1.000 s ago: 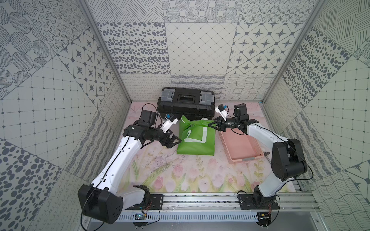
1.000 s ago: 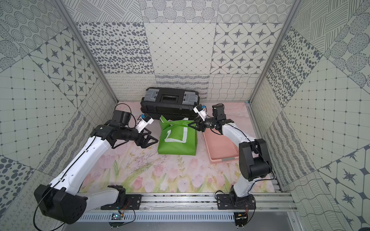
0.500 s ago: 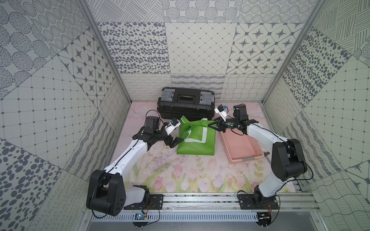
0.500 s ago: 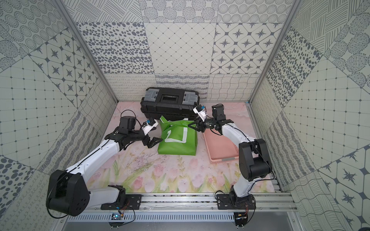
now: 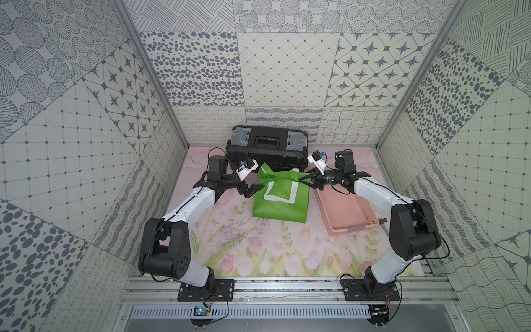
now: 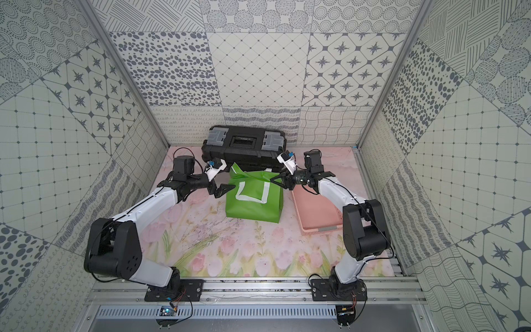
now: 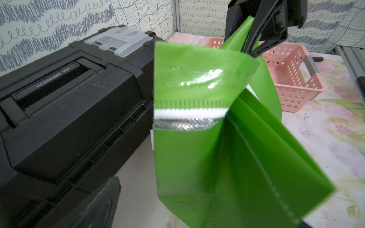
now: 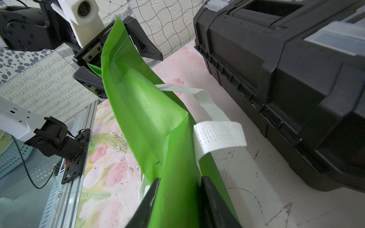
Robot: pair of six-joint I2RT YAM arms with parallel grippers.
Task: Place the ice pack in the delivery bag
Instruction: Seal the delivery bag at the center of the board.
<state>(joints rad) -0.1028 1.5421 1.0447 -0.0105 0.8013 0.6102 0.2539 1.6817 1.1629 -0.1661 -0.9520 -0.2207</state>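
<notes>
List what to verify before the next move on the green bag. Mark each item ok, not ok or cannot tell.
1. Grip of the right pincer on the delivery bag, top edge: ok.
2. State of the left pincer: ok, open at the bag's opposite top corner, clamping nothing.
3. Bag mouth open for loading: not ok; the top is pulled flat, and only a strip of foil lining shows.
4. Whereabouts of the ice pack: cannot tell; no view shows it.
5. Gap between the bag and the black toolbox: ok in the left wrist view.
</notes>
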